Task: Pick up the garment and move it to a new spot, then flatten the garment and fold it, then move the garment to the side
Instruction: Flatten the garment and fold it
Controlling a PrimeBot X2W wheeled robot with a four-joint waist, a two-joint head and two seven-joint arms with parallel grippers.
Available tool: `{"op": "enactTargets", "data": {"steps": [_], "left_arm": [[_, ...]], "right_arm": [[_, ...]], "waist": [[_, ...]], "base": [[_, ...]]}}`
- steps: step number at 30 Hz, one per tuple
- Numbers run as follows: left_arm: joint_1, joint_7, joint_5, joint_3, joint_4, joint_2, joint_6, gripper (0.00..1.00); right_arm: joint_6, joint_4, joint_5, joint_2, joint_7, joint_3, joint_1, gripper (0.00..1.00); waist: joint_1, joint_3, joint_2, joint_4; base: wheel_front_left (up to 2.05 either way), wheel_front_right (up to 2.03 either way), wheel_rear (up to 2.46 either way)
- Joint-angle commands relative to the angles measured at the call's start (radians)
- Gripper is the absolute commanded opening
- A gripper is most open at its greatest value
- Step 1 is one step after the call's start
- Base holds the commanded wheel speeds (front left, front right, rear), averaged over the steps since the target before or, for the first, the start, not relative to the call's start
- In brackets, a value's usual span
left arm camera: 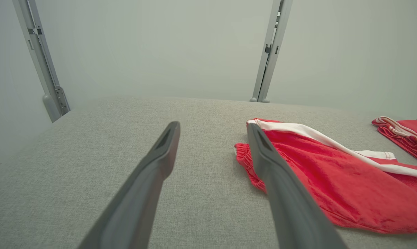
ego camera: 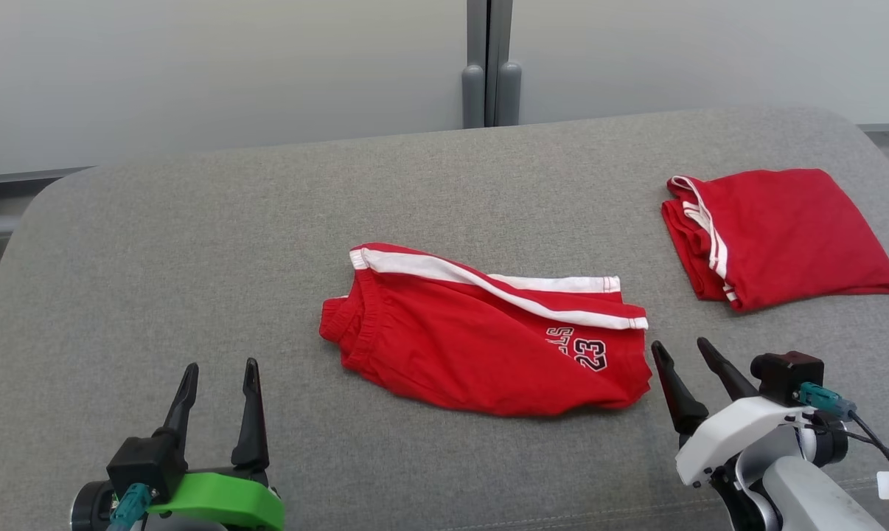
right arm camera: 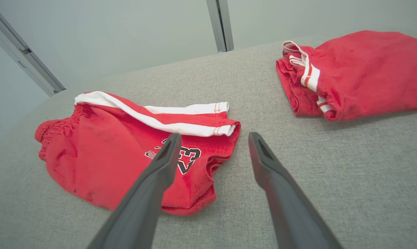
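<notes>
While both jaws gape empty, the red shorts (ego camera: 481, 346) lie folded, centred on the grey cushion (ego camera: 194, 258).
Flanking them: left gripper (ego camera: 221, 364) well apart, right gripper (ego camera: 678, 343) just beside the hem; second folded garment (ego camera: 783, 228) far right.

Red white-striped shorts (ego camera: 481, 346) numbered 23 lie folded flat, centre.
</notes>
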Motion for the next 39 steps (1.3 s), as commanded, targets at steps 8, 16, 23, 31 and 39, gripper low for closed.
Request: {"op": "enactTargets", "data": {"steps": [8, 16, 23, 31, 39], "left_arm": [[0.036, -0.003, 0.029, 0.018, -0.029, 0.002, 0.012, 1.00], [0.067, -0.003, 0.072, 0.029, -0.052, 0.013, 0.003, 1.00], [0.097, -0.003, 0.108, 0.042, -0.085, 0.031, 0.018, 1.00], [0.112, -0.003, 0.105, 0.055, -0.094, 0.030, 0.021, 1.00], [0.108, -0.003, 0.116, 0.061, -0.093, 0.032, 0.021, 1.00]], "right_arm": [[-0.001, -0.186, -0.200, 0.031, -0.004, -0.142, 0.103, 1.00], [-0.001, -0.269, -0.282, 0.062, -0.004, -0.211, 0.166, 1.00], [-0.001, -0.295, -0.316, 0.079, -0.004, -0.253, 0.199, 1.00], [-0.001, -0.276, -0.324, 0.093, -0.004, -0.275, 0.211, 1.00], [-0.001, -0.253, -0.326, 0.101, -0.004, -0.278, 0.204, 1.00]], "waist": [[0.0000, -0.009, 0.0000, -0.008], [0.0000, -0.021, 0.0000, -0.032], [0.0000, -0.027, 0.0000, -0.045], [0.0000, -0.027, 0.0000, -0.034], [0.0000, -0.025, 0.0000, -0.027]], "base": [[0.00, 0.00, 0.00], [0.00, 0.00, 0.00], [0.00, 0.00, 0.00], [0.00, 0.00, 0.00], [0.00, 0.00, 0.00]]}}
